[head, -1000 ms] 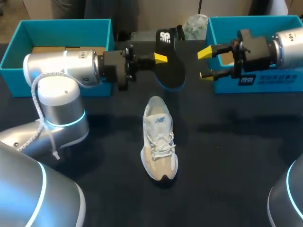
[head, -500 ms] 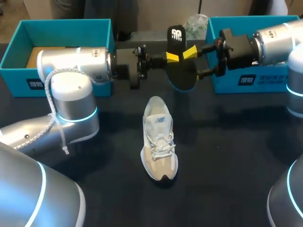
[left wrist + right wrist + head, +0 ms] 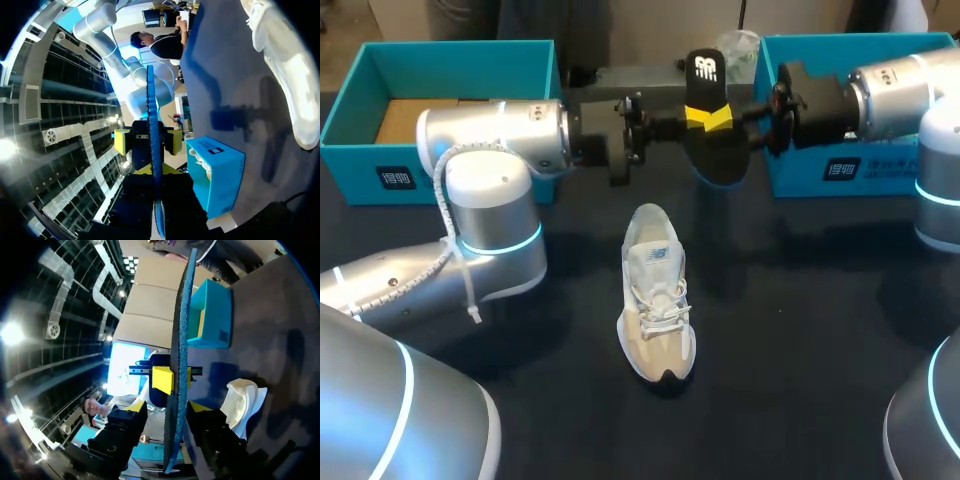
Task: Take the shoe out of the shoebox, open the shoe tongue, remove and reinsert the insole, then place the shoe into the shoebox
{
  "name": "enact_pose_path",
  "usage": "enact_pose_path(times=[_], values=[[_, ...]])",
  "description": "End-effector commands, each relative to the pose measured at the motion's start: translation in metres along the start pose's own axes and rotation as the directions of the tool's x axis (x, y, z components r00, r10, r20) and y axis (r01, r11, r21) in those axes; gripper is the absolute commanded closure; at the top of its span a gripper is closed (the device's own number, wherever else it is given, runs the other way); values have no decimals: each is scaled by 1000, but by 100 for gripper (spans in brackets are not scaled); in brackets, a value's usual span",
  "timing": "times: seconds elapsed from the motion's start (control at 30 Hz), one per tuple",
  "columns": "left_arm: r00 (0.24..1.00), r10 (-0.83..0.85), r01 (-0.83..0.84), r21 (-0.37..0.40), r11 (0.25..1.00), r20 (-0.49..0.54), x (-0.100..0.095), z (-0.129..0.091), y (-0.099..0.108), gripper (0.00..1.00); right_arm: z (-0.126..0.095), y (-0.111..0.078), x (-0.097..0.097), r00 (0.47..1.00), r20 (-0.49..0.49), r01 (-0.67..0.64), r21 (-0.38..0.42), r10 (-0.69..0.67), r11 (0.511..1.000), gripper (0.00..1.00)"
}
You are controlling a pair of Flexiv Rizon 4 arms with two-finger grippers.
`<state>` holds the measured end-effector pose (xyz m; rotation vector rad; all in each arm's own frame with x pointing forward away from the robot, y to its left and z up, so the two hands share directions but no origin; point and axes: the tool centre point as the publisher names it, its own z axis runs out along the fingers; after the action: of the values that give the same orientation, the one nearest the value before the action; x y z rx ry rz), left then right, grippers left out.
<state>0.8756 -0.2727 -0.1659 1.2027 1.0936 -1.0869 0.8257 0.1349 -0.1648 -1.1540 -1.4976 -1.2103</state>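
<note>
Above the far middle of the dark table, a thin black insole with a rough blue edge hangs on its side, pinched by the left gripper. From the head view the yellow tips merge. The left wrist view shows the right gripper spread, one tip on each side of the insole and clear of it. Nearer lies the beige laced shoe. Two teal shoeboxes stand far left and far right, the right one cut off.

Print check, head view: white logo on insole heel; white label marks on left box and right box fronts; small logo on shoe tongue. Nothing legible.
</note>
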Motion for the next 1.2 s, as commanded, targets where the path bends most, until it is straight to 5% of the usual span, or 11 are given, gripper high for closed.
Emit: enact_pose_path(times=[0.03, 0.23, 0.37, 0.43, 0.83, 0.9, 1.2], values=[[1000, 6, -6, 0, 1000, 4, 0, 2, -2, 100, 1, -2, -2, 1000, -4, 0, -7, 0, 1000, 53], [1000, 5, -5, -3, 1000, 5, 0, 2, -3, 100, 0, -1, -3, 1000, -5, -3, -3, 3, 1000, 60], [1000, 2, -2, 1, 1000, 8, -1, 2, -6, 100, 0, -1, -3, 1000, -7, -7, -7, 7, 1000, 81], [1000, 2, -2, 2, 1000, 9, -1, 2, -7, 100, 0, -1, -3, 1000, -10, -11, -8, 10, 1000, 100], [1000, 4, -4, -4, 1000, 1, -2, 0, -10, 100, 2, -2, -5, 1000, -18, -10, -3, 10, 1000, 100], [1000, -6, 6, -10, 1000, -4, -2, -1, -10, 0, 2, -2, -5, 1000, -18, -9, -1, 9, 1000, 100], [999, -37, 37, -25, 999, -34, -8, -26, -6, 0, -4, 3, -8, 1000, 5, 17, -29, -17, 999, 100]])
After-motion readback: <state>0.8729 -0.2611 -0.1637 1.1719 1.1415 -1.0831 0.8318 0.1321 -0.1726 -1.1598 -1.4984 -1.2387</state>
